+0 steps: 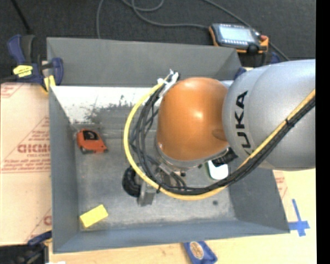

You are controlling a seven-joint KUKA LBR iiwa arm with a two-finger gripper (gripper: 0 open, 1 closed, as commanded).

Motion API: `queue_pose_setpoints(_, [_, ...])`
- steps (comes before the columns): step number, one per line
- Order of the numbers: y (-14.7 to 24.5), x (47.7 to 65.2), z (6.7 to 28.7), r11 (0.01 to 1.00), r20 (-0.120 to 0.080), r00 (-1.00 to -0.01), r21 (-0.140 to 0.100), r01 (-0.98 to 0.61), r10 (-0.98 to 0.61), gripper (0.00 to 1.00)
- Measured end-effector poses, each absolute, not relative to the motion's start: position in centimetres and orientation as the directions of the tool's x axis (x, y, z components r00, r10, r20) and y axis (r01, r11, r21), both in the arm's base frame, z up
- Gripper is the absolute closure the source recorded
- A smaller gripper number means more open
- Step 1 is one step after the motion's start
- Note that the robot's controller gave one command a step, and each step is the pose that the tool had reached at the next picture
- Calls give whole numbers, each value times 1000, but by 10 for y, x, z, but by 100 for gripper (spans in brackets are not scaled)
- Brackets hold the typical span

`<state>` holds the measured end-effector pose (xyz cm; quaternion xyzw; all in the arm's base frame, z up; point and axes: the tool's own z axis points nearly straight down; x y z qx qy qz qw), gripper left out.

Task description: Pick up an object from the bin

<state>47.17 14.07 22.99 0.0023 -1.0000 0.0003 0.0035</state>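
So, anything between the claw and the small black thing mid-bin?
Nothing visible. The claw sits right beside the black thing, on its right, with no other item between them. The orange item and the yellow block lie well off to the left. The arm covers the floor further right, so that part can't be checked.

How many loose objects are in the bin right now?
4: orange tape measure at left, yellow block bottom left, black object beside the hand, white item under the arm. More may be hidden.

Robotics lab: KUKA arm [264, 120] over grey bin [61, 164].
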Motion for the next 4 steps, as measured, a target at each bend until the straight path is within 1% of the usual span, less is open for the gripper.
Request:
queue_pose_setpoints(1, [140,473,233,1000,1,-1000,1,-2,-2,0])
queue_pose_setpoints(2, [113,501,219,998,-6,-998,1,-65,-65,0])
queue_pose_setpoints(3, [108,511,195,999,-3,-999,-1,-48,-48,0])
queue_pose_setpoints(4, [105,513,170,1000,-1,-1000,1,20,20,0])
